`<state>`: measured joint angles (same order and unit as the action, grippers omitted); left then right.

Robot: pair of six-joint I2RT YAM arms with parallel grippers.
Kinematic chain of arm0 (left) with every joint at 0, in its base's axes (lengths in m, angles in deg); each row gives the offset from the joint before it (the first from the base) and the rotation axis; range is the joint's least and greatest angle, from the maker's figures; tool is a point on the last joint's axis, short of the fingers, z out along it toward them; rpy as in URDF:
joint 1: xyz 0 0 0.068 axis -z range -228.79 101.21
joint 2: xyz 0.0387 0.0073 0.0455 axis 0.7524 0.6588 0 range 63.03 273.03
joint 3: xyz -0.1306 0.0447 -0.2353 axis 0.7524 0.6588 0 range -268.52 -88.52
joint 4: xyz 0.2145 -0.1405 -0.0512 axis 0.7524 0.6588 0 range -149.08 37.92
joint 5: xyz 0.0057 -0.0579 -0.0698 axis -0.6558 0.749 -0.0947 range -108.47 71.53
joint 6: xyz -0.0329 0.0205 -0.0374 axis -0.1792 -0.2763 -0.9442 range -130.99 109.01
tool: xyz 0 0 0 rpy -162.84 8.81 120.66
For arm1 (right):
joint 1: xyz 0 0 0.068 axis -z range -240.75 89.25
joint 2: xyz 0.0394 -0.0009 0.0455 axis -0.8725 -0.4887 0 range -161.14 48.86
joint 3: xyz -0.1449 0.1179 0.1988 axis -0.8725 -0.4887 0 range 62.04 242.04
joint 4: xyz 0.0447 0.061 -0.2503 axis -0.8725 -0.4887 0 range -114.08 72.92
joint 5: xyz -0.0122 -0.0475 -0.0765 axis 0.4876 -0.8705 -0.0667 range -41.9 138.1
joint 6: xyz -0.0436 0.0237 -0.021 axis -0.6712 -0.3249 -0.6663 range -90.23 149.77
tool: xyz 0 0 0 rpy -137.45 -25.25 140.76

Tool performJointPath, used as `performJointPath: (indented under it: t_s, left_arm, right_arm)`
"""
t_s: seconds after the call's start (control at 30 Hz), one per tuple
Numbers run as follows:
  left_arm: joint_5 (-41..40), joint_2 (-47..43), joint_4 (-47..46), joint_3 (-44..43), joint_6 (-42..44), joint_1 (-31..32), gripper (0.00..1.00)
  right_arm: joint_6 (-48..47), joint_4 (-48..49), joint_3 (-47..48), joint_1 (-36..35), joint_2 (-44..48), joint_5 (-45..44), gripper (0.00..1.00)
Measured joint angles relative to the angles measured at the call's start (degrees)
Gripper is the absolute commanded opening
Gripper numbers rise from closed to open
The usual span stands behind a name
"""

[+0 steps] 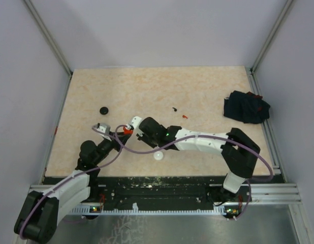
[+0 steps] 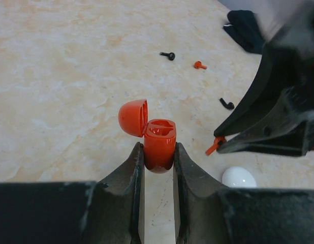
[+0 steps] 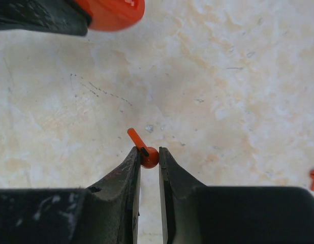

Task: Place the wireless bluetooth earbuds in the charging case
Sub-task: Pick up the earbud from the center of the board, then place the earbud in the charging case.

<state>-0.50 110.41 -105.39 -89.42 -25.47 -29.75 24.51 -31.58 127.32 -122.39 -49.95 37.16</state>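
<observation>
Near the middle of the table [image 1: 147, 86], a touch left of centre, both arms meet. Left gripper [image 2: 158, 152] is clamped on the red-orange charging case [image 2: 159, 145], fingers pinching its lower body from both sides. The case is upright, with its lid [image 2: 132, 118] hinged open to the left and both sockets showing on top. Right gripper [image 3: 149, 153], just right of the case, pinches a red-orange earbud [image 3: 148, 157] by its round head, with the stem poking out past the fingertips. From the left wrist view, that bud hangs close beside the case but apart from it, not in a socket.

Farther out, loose buds lie on the table: a black earbud [image 2: 168, 55], a second red-orange earbud [image 2: 199, 65] just right of it, and a second black earbud [image 2: 226, 104] nearer. A white rounded object [image 2: 238, 177] sits near, under the right gripper. Dark cloth bundle [image 1: 246, 107] is at the far right, and a black disc [image 1: 103, 110] is out left.
</observation>
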Motion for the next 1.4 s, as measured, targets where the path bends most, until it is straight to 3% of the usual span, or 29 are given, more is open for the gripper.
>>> performJointPath:
  t_s: [0.27,0.5,1.0,1.4]
  left_arm:
    - [12.46,3.43,-7.13,0.0,2.34,-0.09,0.0]
    - [23.61,7.26,-13.75,0.0,2.99,-0.09,0.0]
    - [41.92,18.1,-27.12,-2.99,0.46,-0.13,0.0]
    - [46.58,25.38,-40.59,-3.15,-7.28,-0.15,0.0]
  right_arm:
    - [-9.81,-6.75,0.02,-0.13,14.27,-0.22,0.13]
    - [-17.46,-12.5,0.11,-1.92,20.11,-0.59,0.12]
    - [-32.24,-16.52,3.04,-11.74,20.65,-5.18,0.11]
    - [-37.51,-16.44,3.45,-15.82,18.45,-8.87,0.11]
